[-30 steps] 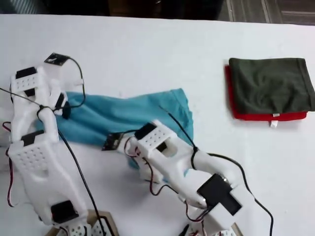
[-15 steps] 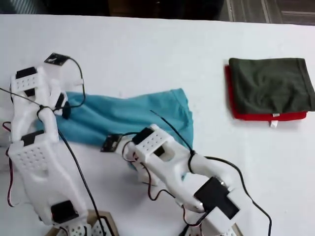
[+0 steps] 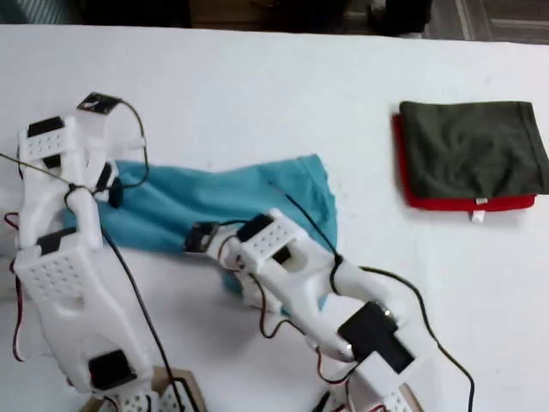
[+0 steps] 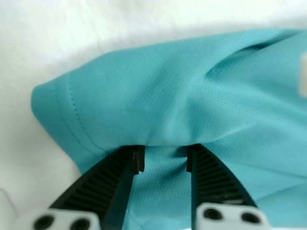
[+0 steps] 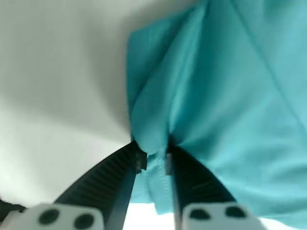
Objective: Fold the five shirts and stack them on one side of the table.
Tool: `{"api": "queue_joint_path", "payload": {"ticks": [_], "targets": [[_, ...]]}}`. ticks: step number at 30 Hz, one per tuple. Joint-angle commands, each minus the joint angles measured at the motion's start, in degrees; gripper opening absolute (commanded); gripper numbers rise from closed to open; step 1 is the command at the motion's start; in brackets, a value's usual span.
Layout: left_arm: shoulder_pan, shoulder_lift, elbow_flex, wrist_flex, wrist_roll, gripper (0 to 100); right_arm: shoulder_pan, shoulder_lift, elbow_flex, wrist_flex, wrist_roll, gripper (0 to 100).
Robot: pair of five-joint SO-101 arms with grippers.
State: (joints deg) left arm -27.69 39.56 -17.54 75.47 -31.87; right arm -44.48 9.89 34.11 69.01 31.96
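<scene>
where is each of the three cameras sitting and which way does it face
High view: fixed overhead, looks down on the white table, crumpled teal fabric shirt, and folded dark green shirt atop a folded red shirt; left arm and right arm show.
Left wrist view: on the left wrist, faces the teal shirt's hemmed end; left gripper is open over it.
Right wrist view: on the right wrist, faces a shirt edge; right gripper clamps it.
All share the teal shirt and table.

one camera overhead, two wrist cameras close on the blue shirt (image 3: 214,202).
</scene>
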Motion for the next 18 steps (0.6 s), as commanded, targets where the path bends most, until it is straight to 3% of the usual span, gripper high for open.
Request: {"api": "queue_joint_path", "payload": {"ticks": [1,8,18], "targets": [[0.7,0.44,-1.19,-0.44,0.62,17,-0.84,2.24,-1.14,-1.19,0.18,1.9],[0.7,0.44,-1.19,-0.44,0.62,17,2.15,2.24,-8.7,1.19,1.85,1.9],[0.7,0.44,-1.19,-0.44,0.62,17,12.88,2.59,-29.27,15.25,12.48,1.9]]}}
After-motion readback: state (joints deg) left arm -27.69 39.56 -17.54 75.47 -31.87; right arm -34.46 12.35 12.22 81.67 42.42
